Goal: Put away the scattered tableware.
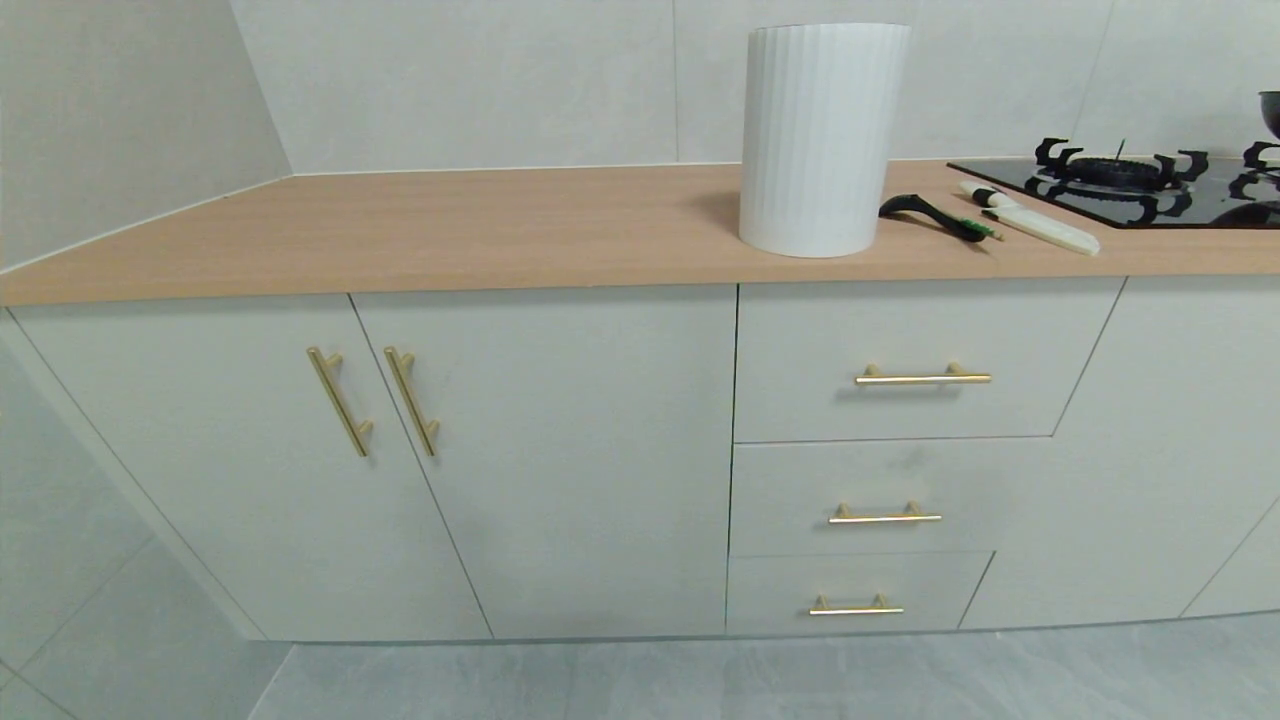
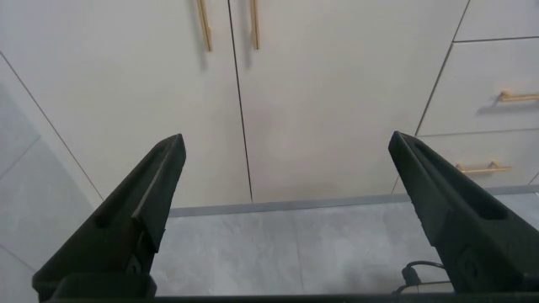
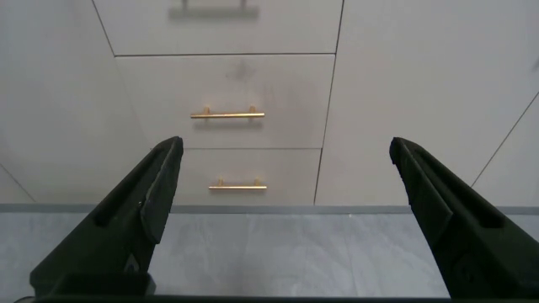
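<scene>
The hob, at three o'clock from the white ribbed container, is cut off by the right edge, as is a dark vessel at two o'clock. The black-handled utensil is too small to identify.

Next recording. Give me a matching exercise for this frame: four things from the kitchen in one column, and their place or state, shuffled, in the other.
Things:
1. white ribbed container
2. black-handled utensil
3. gas hob
4. top drawer

Places or states:
A. shut, with a horizontal gold handle
B. lying on the countertop between the container and the white utensil
C. standing upright on the countertop
D. set into the countertop at the robot's far right

Pairs: 1-C, 2-B, 3-D, 4-A.
</scene>
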